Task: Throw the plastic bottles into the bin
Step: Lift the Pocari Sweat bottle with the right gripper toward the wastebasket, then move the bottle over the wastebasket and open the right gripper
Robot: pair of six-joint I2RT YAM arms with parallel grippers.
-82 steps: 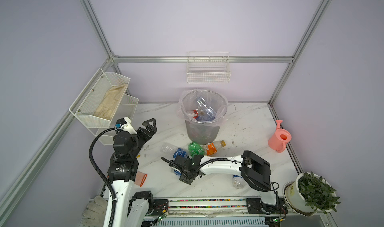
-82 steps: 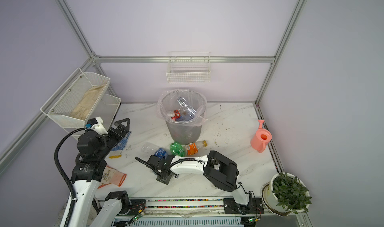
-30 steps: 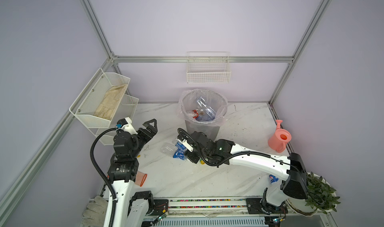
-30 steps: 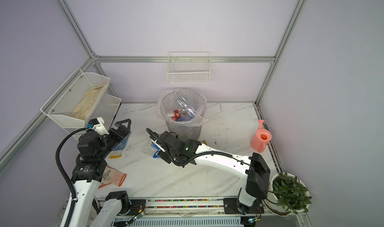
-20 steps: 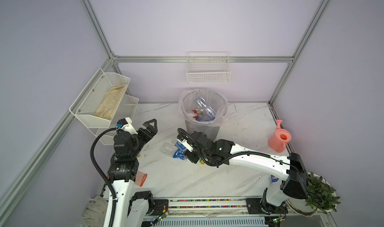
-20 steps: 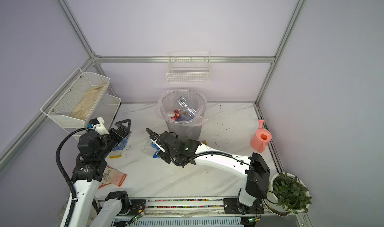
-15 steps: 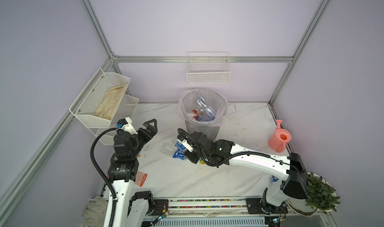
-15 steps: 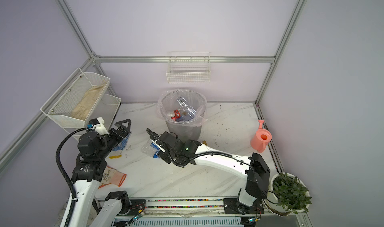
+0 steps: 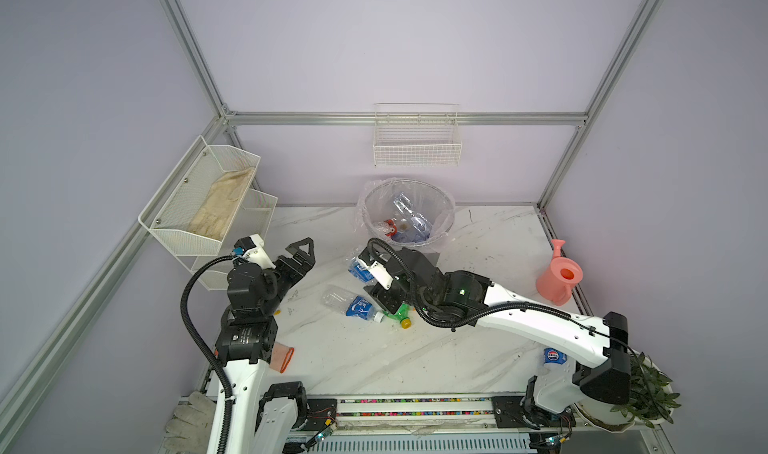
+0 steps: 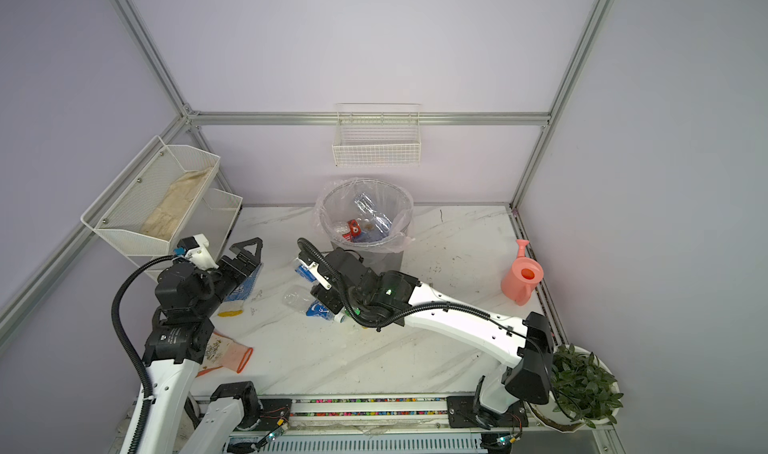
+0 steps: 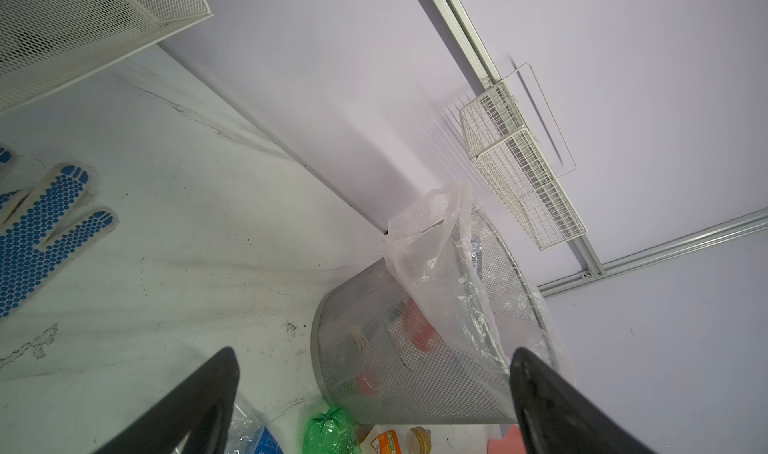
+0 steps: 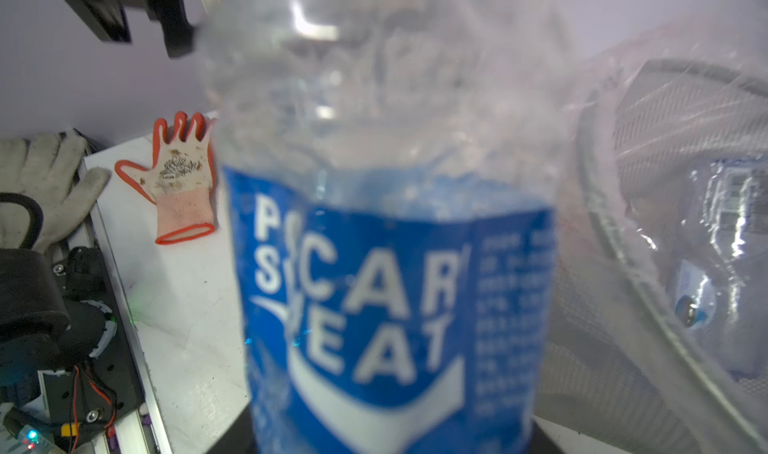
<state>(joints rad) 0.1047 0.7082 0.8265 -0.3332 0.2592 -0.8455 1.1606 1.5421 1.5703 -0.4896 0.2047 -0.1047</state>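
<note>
My right gripper (image 9: 374, 271) is shut on a clear plastic bottle with a blue label (image 9: 358, 266), held off the table just left of the bin (image 9: 448, 217). In the right wrist view that bottle (image 12: 386, 264) fills the middle, with the bin's bagged mesh wall (image 12: 665, 140) beside it. The bin is grey mesh lined with a clear bag and holds several bottles (image 9: 409, 219). On the table lie another blue-label bottle (image 9: 351, 304) and a green bottle (image 9: 399, 312); a small one (image 9: 552, 356) lies under the right arm. My left gripper (image 9: 301, 252) hangs open and empty to the left.
A pink watering can (image 9: 559, 275) stands at the right edge and a potted plant (image 9: 640, 389) at the front right. An orange glove (image 9: 282, 358) and a blue-dotted glove (image 10: 245, 283) lie near the left arm. White wire baskets (image 9: 208, 198) (image 9: 417, 140) hang on the walls.
Since the earliest frames my right arm has stretched out and carried the blue-label bottle up from the table's front towards the bin. Over the last second it pauses, then moves again. The left arm stays put.
</note>
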